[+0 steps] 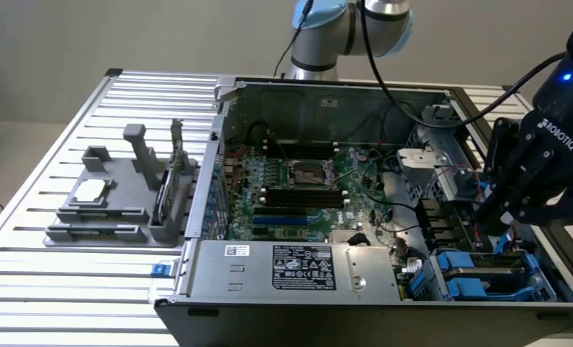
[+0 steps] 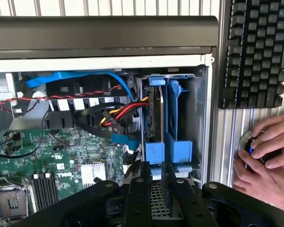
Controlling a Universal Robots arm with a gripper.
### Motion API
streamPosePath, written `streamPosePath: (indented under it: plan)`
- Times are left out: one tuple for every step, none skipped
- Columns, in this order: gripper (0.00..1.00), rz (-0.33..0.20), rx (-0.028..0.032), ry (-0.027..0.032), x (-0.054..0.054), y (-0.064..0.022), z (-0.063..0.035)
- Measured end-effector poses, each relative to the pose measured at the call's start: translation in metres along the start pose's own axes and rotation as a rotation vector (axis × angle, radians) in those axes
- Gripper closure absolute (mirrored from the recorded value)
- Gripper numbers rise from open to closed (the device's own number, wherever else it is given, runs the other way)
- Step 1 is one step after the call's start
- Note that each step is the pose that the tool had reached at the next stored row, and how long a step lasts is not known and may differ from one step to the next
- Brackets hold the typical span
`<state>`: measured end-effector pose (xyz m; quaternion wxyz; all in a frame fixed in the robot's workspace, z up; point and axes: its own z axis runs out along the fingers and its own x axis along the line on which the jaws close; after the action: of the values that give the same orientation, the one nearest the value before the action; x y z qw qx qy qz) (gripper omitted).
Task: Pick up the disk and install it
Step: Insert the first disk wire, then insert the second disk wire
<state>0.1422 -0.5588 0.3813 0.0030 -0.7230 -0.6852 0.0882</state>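
Note:
In the wrist view the disk (image 2: 155, 113) stands on edge in the blue drive bay (image 2: 179, 118) at the corner of the open computer case. It shows a dark side and blue carrier ends. My gripper (image 2: 157, 166) is part open above its near end. In the exterior view my gripper (image 1: 499, 220) hangs over the bay (image 1: 480, 278) at the case's near corner on the exterior view's right. A blue cable shows below it. How deep the disk sits is hidden.
Red, yellow, black and blue cables (image 2: 118, 113) crowd the bay's side. The motherboard (image 1: 296, 181) and the power supply box (image 1: 296, 267) fill the case. A grey fixture (image 1: 113, 202) stands at the exterior view's left. A keyboard (image 2: 255, 52) and a person's hand (image 2: 267, 156) lie beside the case.

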Motion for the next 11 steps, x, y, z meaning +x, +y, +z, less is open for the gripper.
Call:
streamPosePath:
  plan:
    - [0.76,0.000,0.0000,-0.0001,0.0000,0.0000,0.0000]
    - [0.76,0.000,0.0000,0.0000,0.0000,-0.0001,0.0000]
    - [0.76,0.000,0.0000,-0.0001,0.0000,-0.0001,0.0000]
    - [0.76,0.000,0.0000,-0.0001,0.0000,-0.0001,0.0000]
    - [0.76,0.000,0.0000,0.0000,0.0000,-0.0001,0.0000]
    - [0.76,0.000,-0.0001,-0.0001,0.0000,-0.0001,0.0000]
    - [0.76,0.000,-0.0001,-0.0001,0.0000,-0.0001,0.0000]
    - [0.76,0.000,0.0000,-0.0001,0.0000,-0.0001,0.0000]
    - [0.76,0.000,0.0000,-0.0001,0.0000,-0.0001,0.0000]
    - [0.76,0.000,0.0000,-0.0001,0.0000,-0.0001,0.0000]
    - [0.76,0.000,0.0000,-0.0001,0.0000,-0.0001,0.0000]
